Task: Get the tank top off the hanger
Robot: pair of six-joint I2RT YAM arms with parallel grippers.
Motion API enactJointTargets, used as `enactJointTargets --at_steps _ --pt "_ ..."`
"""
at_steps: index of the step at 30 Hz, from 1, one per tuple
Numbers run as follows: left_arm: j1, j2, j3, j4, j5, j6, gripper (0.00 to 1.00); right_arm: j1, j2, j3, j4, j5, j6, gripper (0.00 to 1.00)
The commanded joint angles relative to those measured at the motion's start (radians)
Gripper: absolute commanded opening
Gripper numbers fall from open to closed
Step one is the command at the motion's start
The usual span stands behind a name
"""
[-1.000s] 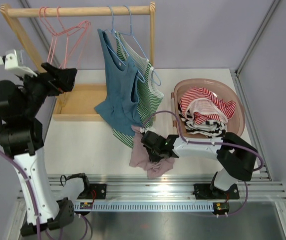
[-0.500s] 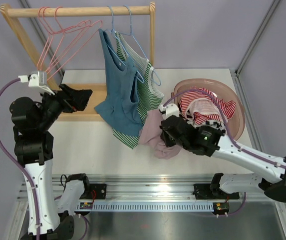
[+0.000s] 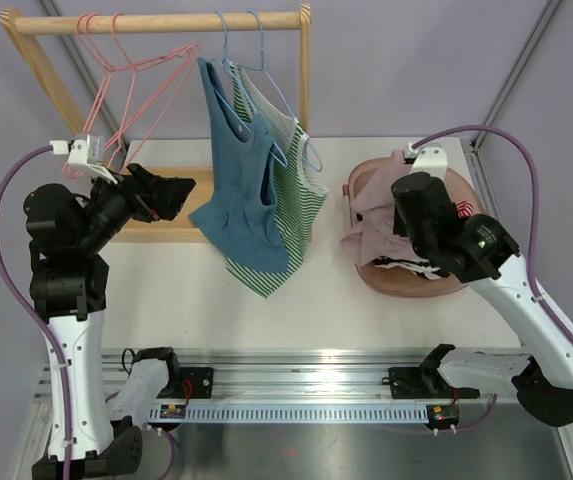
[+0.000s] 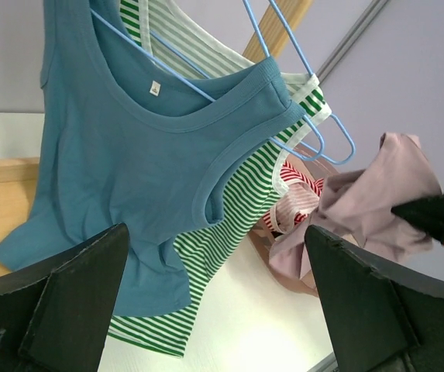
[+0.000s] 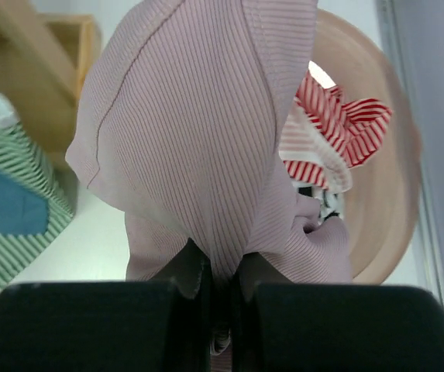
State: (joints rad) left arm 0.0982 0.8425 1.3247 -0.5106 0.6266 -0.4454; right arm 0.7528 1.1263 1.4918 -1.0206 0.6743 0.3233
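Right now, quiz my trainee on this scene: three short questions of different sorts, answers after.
1. True or false: the right gripper is shut on the pink top.
2. Which top hangs nearest the left gripper? A. blue top B. striped top C. pink top
3. Fill in: the left gripper is ____ (open or shut).

Key: 1 true; 2 A; 3 open.
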Motion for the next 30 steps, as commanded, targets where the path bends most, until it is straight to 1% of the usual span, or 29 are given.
enactJointTargets --at_steps 1,3,4,6,7,8,9,10,11,12,13,14,15,16,17,18,19,20,23,24,26,27,29,30 --pt "-0.015 0.023 0.048 0.037 0.044 -0.009 0.99 -0.145 0.018 0.091 0.077 -0.001 -0.098 0.0" --pt "-0.018 0.039 0.062 0.034 0.026 -0.006 0.99 -0.209 0.033 0.108 0.126 -0.018 -0.118 0.0" --pt "-0.026 0.047 0.068 0.032 0.022 -0.007 0.99 -0.283 0.061 0.114 0.137 -0.036 -0.134 0.0" --pt "-0.029 0.07 0.094 0.029 0.021 -0.004 0.99 -0.351 0.09 0.122 0.16 -0.053 -0.139 0.0" --pt "-0.043 0.101 0.141 0.002 0.006 0.002 0.99 -0.381 0.124 0.116 0.169 -0.068 -0.129 0.0" --pt "-0.055 0.119 0.168 -0.017 -0.017 0.008 0.99 -0.441 0.141 0.096 0.188 -0.087 -0.119 0.0" --pt "-0.07 0.133 0.191 -0.043 -0.075 0.023 0.99 -0.466 0.154 0.079 0.201 -0.113 -0.113 0.0" --pt "-0.092 0.163 0.241 -0.057 -0.109 0.028 0.99 -0.486 0.182 0.058 0.223 -0.164 -0.095 0.03" --pt "-0.133 0.182 0.267 -0.072 -0.143 0.037 0.99 -0.519 0.194 -0.005 0.287 -0.189 -0.09 0.09" --pt "-0.159 0.199 0.301 -0.107 -0.212 0.059 0.99 -0.532 0.21 -0.037 0.318 -0.214 -0.083 0.31" --pt "-0.217 0.234 0.35 -0.126 -0.294 0.068 0.99 -0.552 0.246 -0.092 0.371 -0.249 -0.067 0.49" --pt "-0.245 0.25 0.375 -0.137 -0.333 0.077 0.99 -0.555 0.271 -0.113 0.385 -0.254 -0.061 0.56" --pt "-0.27 0.271 0.398 -0.161 -0.364 0.089 0.99 -0.555 0.323 -0.126 0.392 -0.245 -0.055 0.67" --pt "-0.311 0.302 0.441 -0.175 -0.42 0.094 0.99 -0.556 0.343 -0.137 0.378 -0.228 -0.041 0.79" --pt "-0.33 0.319 0.459 -0.187 -0.454 0.1 0.99 -0.555 0.361 -0.137 0.363 -0.213 -0.026 0.94" --pt "-0.347 0.331 0.473 -0.209 -0.491 0.112 0.99 -0.555 0.369 -0.142 0.356 -0.197 -0.007 0.99" --pt "-0.385 0.343 0.488 -0.216 -0.527 0.12 0.99 -0.555 0.363 -0.154 0.353 -0.194 -0.001 0.99" --pt "-0.399 0.36 0.504 -0.226 -0.586 0.131 0.99 -0.555 0.348 -0.16 0.35 -0.196 0.006 1.0" --pt "-0.422 0.38 0.507 -0.22 -0.622 0.128 0.99 -0.556 0.242 -0.195 0.362 -0.237 0.036 1.0" --pt "-0.431 0.392 0.508 -0.218 -0.634 0.128 0.99 -0.553 0.172 -0.206 0.372 -0.286 0.039 1.0" --pt "-0.462 0.402 0.507 -0.2 -0.677 0.125 0.99 -0.555 0.101 -0.243 0.402 -0.344 0.043 0.99" --pt "-0.48 0.418 0.514 -0.194 -0.683 0.123 0.99 -0.555 0.04 -0.254 0.412 -0.428 0.046 1.0" --pt "-0.5 0.438 0.525 -0.18 -0.709 0.119 0.99 -0.555 -0.011 -0.268 0.421 -0.513 0.051 1.0" --pt "-0.52 0.451 0.548 -0.175 -0.723 0.117 0.99 -0.555 -0.048 -0.269 0.419 -0.586 0.057 1.0"
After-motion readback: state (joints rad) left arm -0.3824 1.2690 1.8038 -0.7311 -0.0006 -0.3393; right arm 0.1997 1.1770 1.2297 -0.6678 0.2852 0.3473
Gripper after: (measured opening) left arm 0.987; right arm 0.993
